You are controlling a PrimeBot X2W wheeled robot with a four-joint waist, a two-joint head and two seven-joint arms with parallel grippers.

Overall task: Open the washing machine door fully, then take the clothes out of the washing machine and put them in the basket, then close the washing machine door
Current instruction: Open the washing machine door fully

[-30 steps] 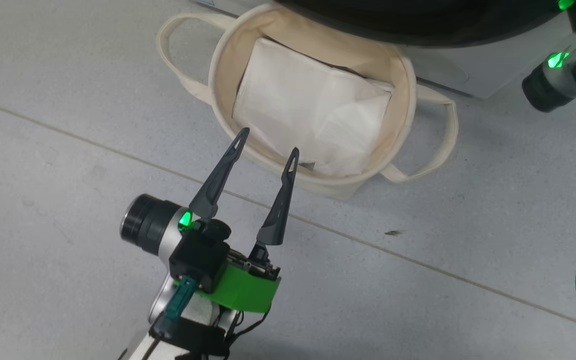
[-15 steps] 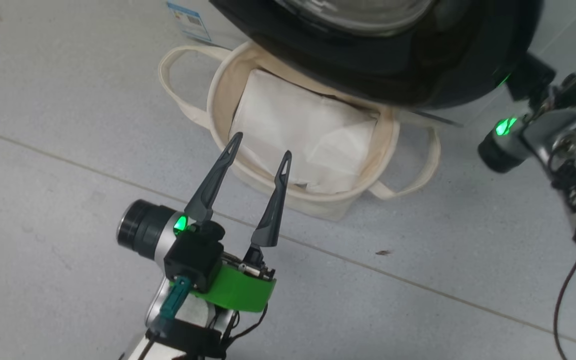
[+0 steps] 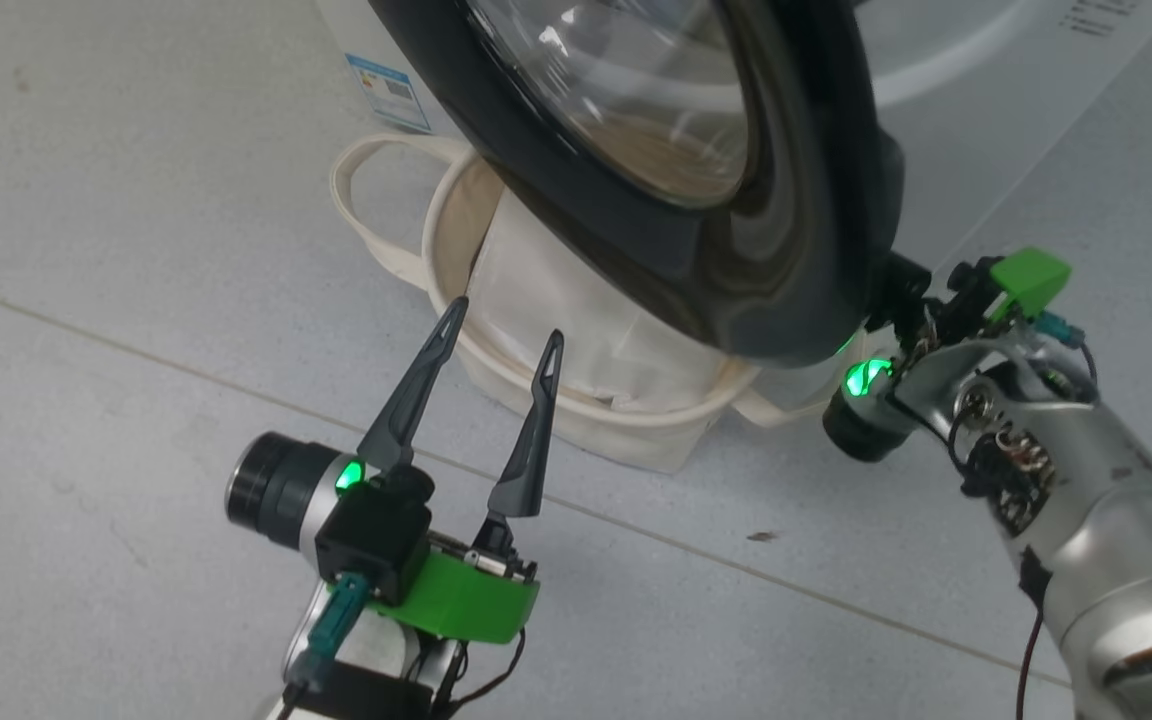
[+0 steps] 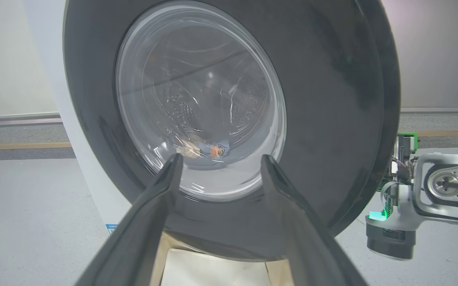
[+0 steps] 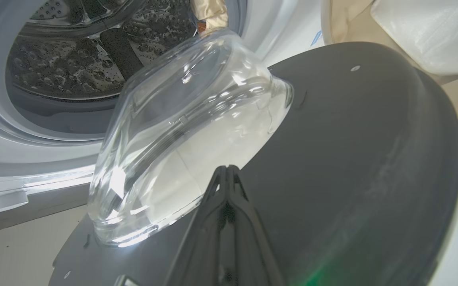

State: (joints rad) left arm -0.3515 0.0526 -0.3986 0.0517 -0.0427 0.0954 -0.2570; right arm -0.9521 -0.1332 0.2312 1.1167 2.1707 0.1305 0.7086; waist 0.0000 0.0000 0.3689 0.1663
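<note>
Door (image 3: 786, 200) partly open, hanging over basket (image 3: 576, 420). Right gripper (image 5: 226, 171) clenched, holding nothing, tips at door's inner face beside glass bowl (image 5: 181, 131); contact unclear. Left gripper (image 3: 507, 318) released, spread wide, facing door's outer side, near basket. Clothes (image 4: 213, 149) in drum (image 5: 62, 59).

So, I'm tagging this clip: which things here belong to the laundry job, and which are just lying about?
Job: round black-rimmed glass door; white front-loading washing machine; light blue printed clothes in the drum; round cream canvas basket.
Lying about: flat white sheet in the basket; small dark speck on the grey floor.
</note>
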